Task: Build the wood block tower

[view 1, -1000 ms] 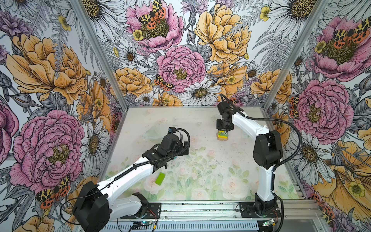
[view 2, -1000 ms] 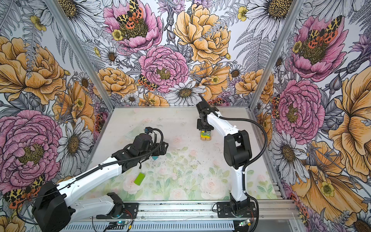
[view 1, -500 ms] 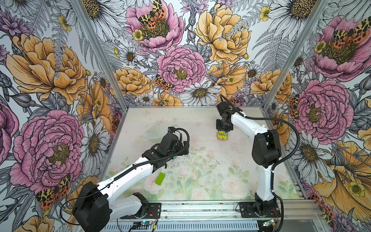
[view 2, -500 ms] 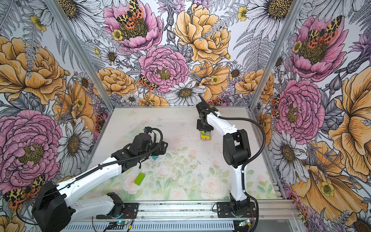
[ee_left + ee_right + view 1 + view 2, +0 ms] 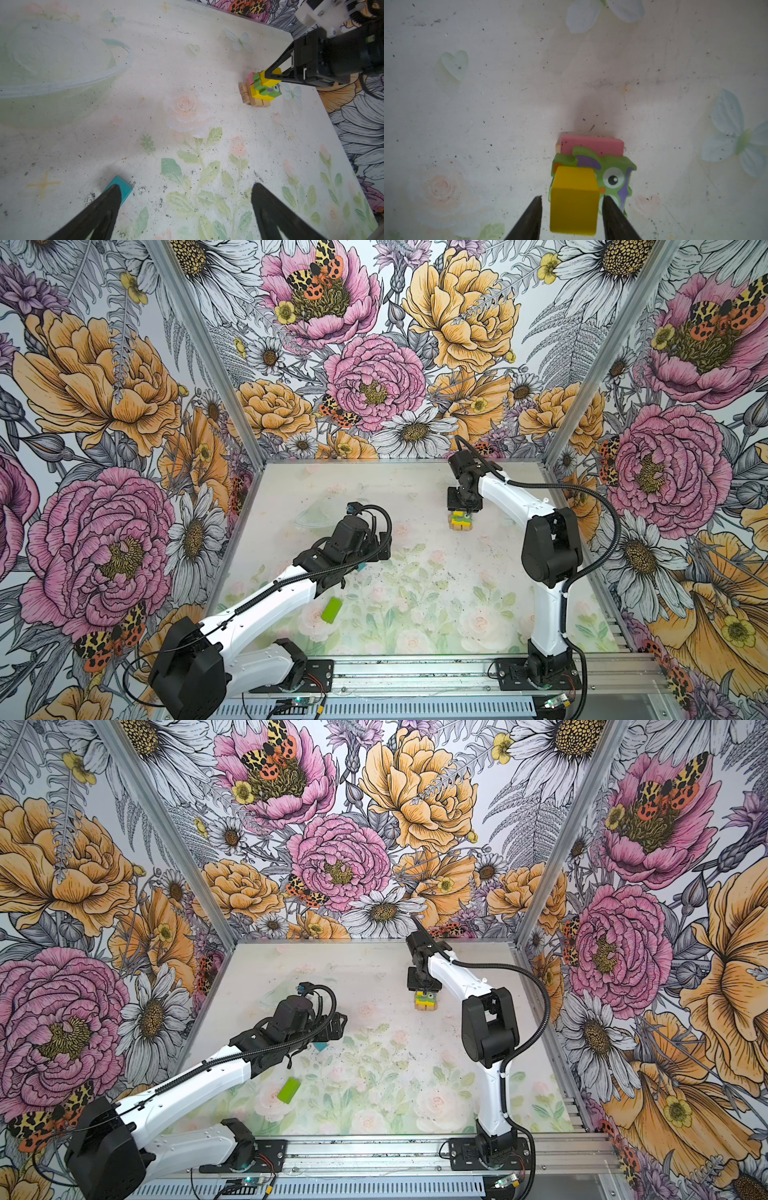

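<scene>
The tower (image 5: pixel 459 521) (image 5: pixel 424 1003) stands at the back right: tan bars at the base, then yellow, pink (image 5: pixel 591 144) and green owl-printed (image 5: pixel 614 176) blocks. A yellow block (image 5: pixel 574 199) lies on top. My right gripper (image 5: pixel 572 197) (image 5: pixel 462 509) hangs over it, open, with a gap between each finger and the block. A teal block (image 5: pixel 122 187) (image 5: pixel 361 568) lies flat beside one fingertip of my left gripper (image 5: pixel 186 187) (image 5: pixel 376 551), which is wide open and empty. A lime-green block (image 5: pixel 331 610) (image 5: pixel 289 1090) lies alone near the front left.
A pale see-through bowl (image 5: pixel 62 68) (image 5: pixel 318 514) sits left of the middle, behind my left gripper. Flowered walls close the table on three sides, and a metal rail (image 5: pixel 415 672) with both arm bases runs along the front.
My right gripper's jaws have parted from the yellow block on top of the tower, which stays in place. The left arm has hardly moved.
</scene>
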